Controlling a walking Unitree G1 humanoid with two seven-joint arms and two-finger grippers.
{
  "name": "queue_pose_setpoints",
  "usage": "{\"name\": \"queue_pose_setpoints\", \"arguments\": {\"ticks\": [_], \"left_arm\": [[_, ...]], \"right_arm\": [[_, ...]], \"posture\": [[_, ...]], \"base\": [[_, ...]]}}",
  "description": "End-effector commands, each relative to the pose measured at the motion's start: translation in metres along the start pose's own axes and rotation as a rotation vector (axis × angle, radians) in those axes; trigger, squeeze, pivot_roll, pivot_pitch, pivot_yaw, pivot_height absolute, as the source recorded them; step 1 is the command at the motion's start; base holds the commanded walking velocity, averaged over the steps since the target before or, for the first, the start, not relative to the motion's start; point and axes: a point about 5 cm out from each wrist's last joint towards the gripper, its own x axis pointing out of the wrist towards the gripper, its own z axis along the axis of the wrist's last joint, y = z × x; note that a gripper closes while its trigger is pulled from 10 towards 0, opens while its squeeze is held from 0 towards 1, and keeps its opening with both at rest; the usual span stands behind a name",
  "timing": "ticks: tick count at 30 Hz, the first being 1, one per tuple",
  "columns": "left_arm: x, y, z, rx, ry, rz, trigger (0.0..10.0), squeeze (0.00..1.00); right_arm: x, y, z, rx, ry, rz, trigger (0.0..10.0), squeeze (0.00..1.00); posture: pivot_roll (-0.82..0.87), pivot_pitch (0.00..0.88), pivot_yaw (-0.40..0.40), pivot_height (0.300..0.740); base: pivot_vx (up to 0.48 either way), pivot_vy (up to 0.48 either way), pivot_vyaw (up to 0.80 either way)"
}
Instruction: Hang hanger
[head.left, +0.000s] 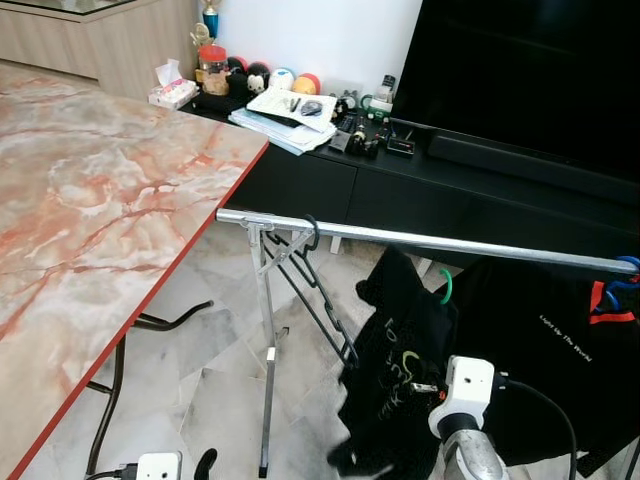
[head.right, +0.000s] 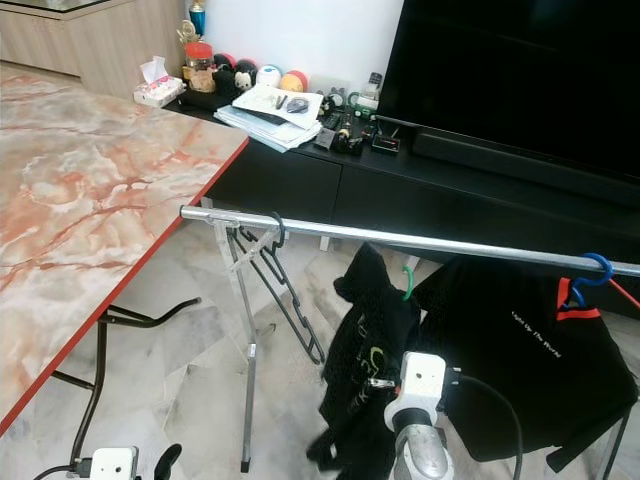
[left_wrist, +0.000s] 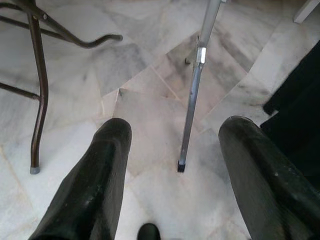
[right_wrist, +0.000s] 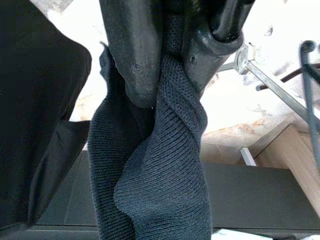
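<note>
- R gripper (right_wrist: 167, 75): fingers clamped on dark knit garment (right_wrist: 160, 175), cloth pinched between them, green hanger (head.left: 446, 285) just above.
- L gripper (left_wrist: 175, 165): fingers apart, over floor.

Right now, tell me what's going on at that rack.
The right gripper is shut on a dark knit garment, held up just below the rail of the rack. A green hanger hook shows at the garment's top, not yet on the rail. A black hanger and a black shirt on a blue hanger already hang there. The left gripper is open, well above the floor.
</note>
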Motion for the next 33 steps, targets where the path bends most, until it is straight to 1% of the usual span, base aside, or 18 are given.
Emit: {"name": "queue_pose_setpoints", "arguments": {"ticks": [1, 2, 4, 6, 7, 13, 15, 16, 18, 19, 22, 23, 24, 25, 26, 30, 31, 33], "left_arm": [[-0.004, 0.004, -0.011, -0.018, 0.062, 0.019, 10.0, 0.0], [-0.004, 0.004, -0.011, -0.018, 0.062, 0.019, 10.0, 0.0], [-0.004, 0.006, -0.014, -0.021, 0.083, 0.029, 10.0, 0.0], [-0.004, 0.007, -0.015, -0.02, 0.093, 0.035, 10.0, 0.0], [-0.004, 0.008, -0.016, -0.022, 0.101, 0.04, 10.0, 0.0], [-0.006, 0.009, -0.02, -0.031, 0.126, 0.048, 10.0, 0.0], [-0.006, 0.008, -0.024, -0.035, 0.152, 0.046, 10.0, 0.0], [-0.007, 0.005, -0.03, -0.044, 0.195, 0.038, 10.0, 0.0], [-0.007, 0.005, -0.031, -0.046, 0.207, 0.037, 10.0, 0.0], [-0.007, 0.006, -0.033, -0.058, 0.22, 0.052, 10.0, 0.0], [-0.007, 0.008, -0.035, -0.066, 0.231, 0.072, 10.0, 0.0], [-0.007, 0.011, -0.035, -0.073, 0.24, 0.096, 10.0, 0.0], [-0.007, 0.011, -0.035, -0.073, 0.24, 0.096, 10.0, 0.0], [-0.006, 0.016, -0.034, -0.099, 0.243, 0.126, 10.0, 0.0], [-0.005, 0.018, -0.033, -0.102, 0.243, 0.133, 10.0, 0.0], [-0.003, 0.021, -0.032, -0.09, 0.246, 0.126, 10.0, 0.0], [-0.001, 0.023, -0.03, -0.064, 0.25, 0.109, 10.0, 0.0], [0.001, 0.023, -0.029, -0.051, 0.25, 0.098, 10.0, 0.0]], "right_arm": [[-0.001, -0.02, -0.011, 0.012, 0.063, -0.067, 10.0, 0.0], [-0.001, -0.02, -0.011, 0.012, 0.063, -0.067, 10.0, 0.0], [-0.01, -0.036, -0.029, 0.03, 0.155, -0.128, 10.0, 0.0], [-0.016, -0.044, -0.039, 0.01, 0.209, -0.155, 10.0, 0.0], [-0.024, -0.053, -0.049, -0.019, 0.262, -0.185, 10.0, 0.0], [-0.039, -0.067, -0.065, -0.041, 0.358, -0.229, 10.0, 0.0], [-0.044, -0.071, -0.073, -0.046, 0.411, -0.248, 10.0, 0.0], [-0.051, -0.074, -0.081, -0.06, 0.466, -0.258, 10.0, 0.0], [-0.052, -0.075, -0.083, -0.064, 0.481, -0.258, 10.0, 0.0], [-0.058, -0.075, -0.089, -0.083, 0.523, -0.245, 10.0, 0.0], [-0.062, -0.076, -0.093, -0.094, 0.555, -0.234, 10.0, 0.0], [-0.067, -0.078, -0.097, -0.1, 0.583, -0.233, 10.0, 0.0], [-0.067, -0.078, -0.097, -0.1, 0.583, -0.233, 10.0, 0.0], [-0.072, -0.079, -0.102, -0.122, 0.607, -0.215, 10.0, 0.0], [-0.074, -0.078, -0.103, -0.123, 0.611, -0.207, 10.0, 0.0], [-0.078, -0.078, -0.106, -0.112, 0.621, -0.209, 10.0, 0.0], [-0.082, -0.077, -0.11, -0.102, 0.638, -0.219, 10.0, 0.0], [-0.085, -0.074, -0.114, -0.09, 0.65, -0.214, 10.0, 0.0]], "posture": [[0.11, 0.025, -0.116, 0.74], [0.11, 0.025, -0.116, 0.74], [0.12, 0.029, -0.119, 0.74], [0.12, 0.033, -0.121, 0.74], [0.12, 0.037, -0.123, 0.74], [0.11, 0.041, -0.114, 0.74], [0.11, 0.04, -0.111, 0.74], [0.11, 0.043, -0.11, 0.74], [0.11, 0.044, -0.108, 0.74], [0.11, 0.043, -0.105, 0.74], [0.11, 0.044, -0.106, 0.74], [0.11, 0.043, -0.105, 0.74], [0.11, 0.043, -0.105, 0.74], [0.11, 0.042, -0.102, 0.74], [0.11, 0.042, -0.1, 0.74], [0.11, 0.043, -0.096, 0.74], [0.11, 0.044, -0.094, 0.74], [0.12, 0.043, -0.085, 0.74]], "base": [[0.0, 0.0, 0.0], [0.0, 0.0, 0.0], [0.0, 0.0, 0.0], [0.0, 0.0, 0.0], [0.0, 0.0, 0.0], [0.0, 0.0, 0.0], [0.0, 0.0, 0.0], [0.0, 0.0, 0.0], [0.0, 0.0, 0.0], [0.0, 0.0, 0.0], [0.0, 0.0, 0.0], [0.0, 0.0, 0.0], [0.0, 0.0, 0.0], [0.0, 0.0, 0.0], [0.0, 0.0, 0.0], [0.0, 0.0, 0.0], [0.0, 0.0, 0.0], [0.0, 0.0, 0.0]]}}
